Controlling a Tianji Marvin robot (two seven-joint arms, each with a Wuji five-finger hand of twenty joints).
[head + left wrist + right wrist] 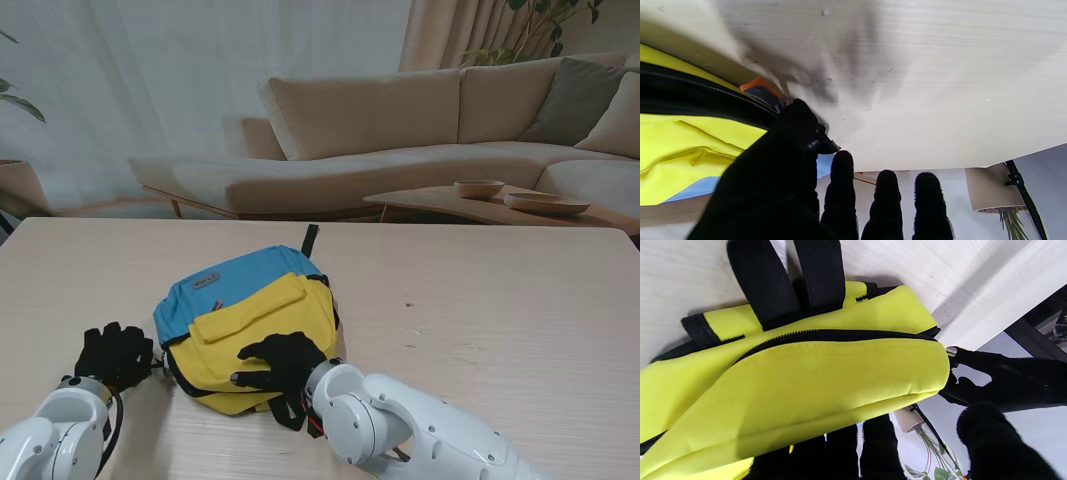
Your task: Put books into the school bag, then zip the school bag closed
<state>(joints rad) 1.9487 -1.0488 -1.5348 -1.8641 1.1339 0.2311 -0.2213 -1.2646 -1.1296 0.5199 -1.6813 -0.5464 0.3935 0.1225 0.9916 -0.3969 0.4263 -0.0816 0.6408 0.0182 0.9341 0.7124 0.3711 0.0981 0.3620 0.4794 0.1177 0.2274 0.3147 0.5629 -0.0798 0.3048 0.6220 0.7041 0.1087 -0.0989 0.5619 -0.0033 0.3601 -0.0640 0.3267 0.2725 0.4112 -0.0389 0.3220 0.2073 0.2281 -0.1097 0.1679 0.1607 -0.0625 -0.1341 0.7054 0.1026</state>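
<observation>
1. One school bag [245,325], yellow and blue, at the centre of the stand view; no second bag shows.
2. Two black-gloved robot hands: the left hand [112,355] at lower left and the right hand [282,362] at lower centre, resting on the bag.
3. One wooden table [500,320] filling the lower half of the frame.
4. One beige sofa [400,130] across the upper half.
5. One low coffee table [440,205] at right of centre.
6. Two shallow bowls on it: one bowl [478,188] and a wider bowl [546,203] beside it.
7. Two black straps [766,283] in the right wrist view.
</observation>
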